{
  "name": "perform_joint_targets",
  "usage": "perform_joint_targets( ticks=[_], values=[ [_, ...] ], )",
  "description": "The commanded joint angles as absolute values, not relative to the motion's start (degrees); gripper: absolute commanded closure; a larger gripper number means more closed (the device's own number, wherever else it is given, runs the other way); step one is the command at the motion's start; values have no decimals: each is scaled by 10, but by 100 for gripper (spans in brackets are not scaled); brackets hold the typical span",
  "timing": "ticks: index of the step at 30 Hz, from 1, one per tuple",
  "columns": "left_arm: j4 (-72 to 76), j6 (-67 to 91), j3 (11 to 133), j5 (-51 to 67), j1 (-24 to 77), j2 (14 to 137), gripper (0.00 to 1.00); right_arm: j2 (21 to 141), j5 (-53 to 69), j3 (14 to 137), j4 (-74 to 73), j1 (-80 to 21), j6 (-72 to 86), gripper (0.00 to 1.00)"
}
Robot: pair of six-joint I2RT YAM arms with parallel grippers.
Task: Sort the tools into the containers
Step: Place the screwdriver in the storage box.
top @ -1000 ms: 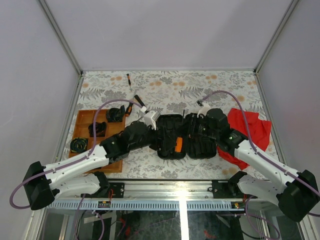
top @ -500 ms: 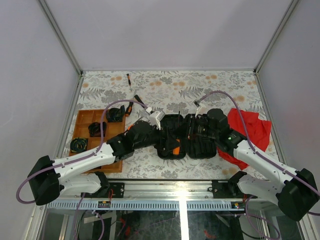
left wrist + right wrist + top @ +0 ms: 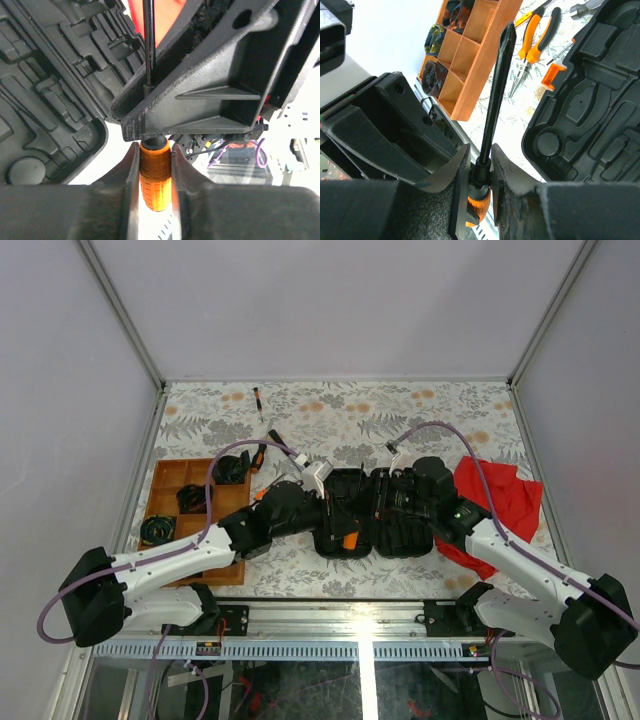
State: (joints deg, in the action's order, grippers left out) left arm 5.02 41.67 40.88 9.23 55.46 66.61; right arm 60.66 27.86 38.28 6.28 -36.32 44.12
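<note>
Left wrist: left pincer [image 3: 155, 152] pinches an orange screwdriver [image 3: 155, 177]; right pincer [image 3: 480, 157] pinches its black shaft [image 3: 496, 85]

The top camera looks down from above the near edge over the whole table [image 3: 400, 410]. Both wrist cameras, very close, share the open black tool case [image 3: 50, 100].

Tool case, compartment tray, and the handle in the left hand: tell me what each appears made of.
Tool case: matte black moulded plastic, judging by its formed tool-shaped recesses. Compartment tray: orange-brown wood, probably, with flat thin boards and a smooth satin face. Handle: orange plastic or rubber, likely, with a knurled grip texture.
</note>
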Motion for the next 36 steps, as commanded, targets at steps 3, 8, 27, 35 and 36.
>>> perform_joint_targets(
  ticks=[3, 8, 27, 35, 36],
  values=[
    [96, 416, 416, 90, 554, 678, 100, 583, 245, 388, 69, -367, 441, 81],
    [101, 425, 404, 78, 554, 677, 100, 530, 162, 366, 68, -367, 449, 60],
    [181, 512, 345, 8, 540, 611, 100, 378, -88, 249, 132, -580, 446, 41],
    [180, 512, 347, 17, 540, 603, 100, 409, -75, 223, 213, -603, 434, 39],
    [180, 512, 346, 18, 540, 603, 100, 410, -74, 223, 221, -603, 428, 39]
  ],
)
